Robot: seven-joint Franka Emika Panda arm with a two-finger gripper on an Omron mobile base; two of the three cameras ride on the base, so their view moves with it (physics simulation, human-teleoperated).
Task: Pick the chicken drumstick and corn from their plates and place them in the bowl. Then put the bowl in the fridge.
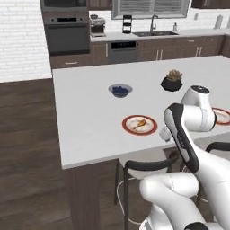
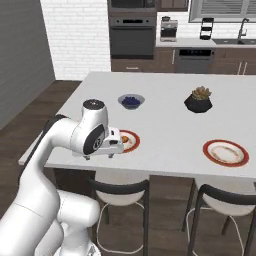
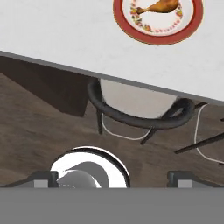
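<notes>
The chicken drumstick [image 3: 159,6] lies golden-brown on a red-rimmed plate [image 3: 127,24] near the front edge of the white island counter; the same plate [image 1: 139,124] shows from the left base. My gripper [image 3: 113,178] hangs open over the counter's edge, just short of this plate, looking down at a stool and the floor, with nothing between its fingertips [image 3: 43,178]. The hand [image 2: 106,145] sits beside that plate's [image 2: 131,141] near rim. A second red-rimmed plate [image 2: 226,152] lies further right. The corn is too faint to make out on it. The fridge is out of view.
A small blue-grey bowl of blueberries [image 1: 120,90] and a black plant pot [image 1: 172,81] stand mid-counter. Dark-backed stools [image 2: 120,187] [image 2: 222,197] are tucked under the front edge [image 3: 52,61]. Oven, dishwasher and sink line the far wall.
</notes>
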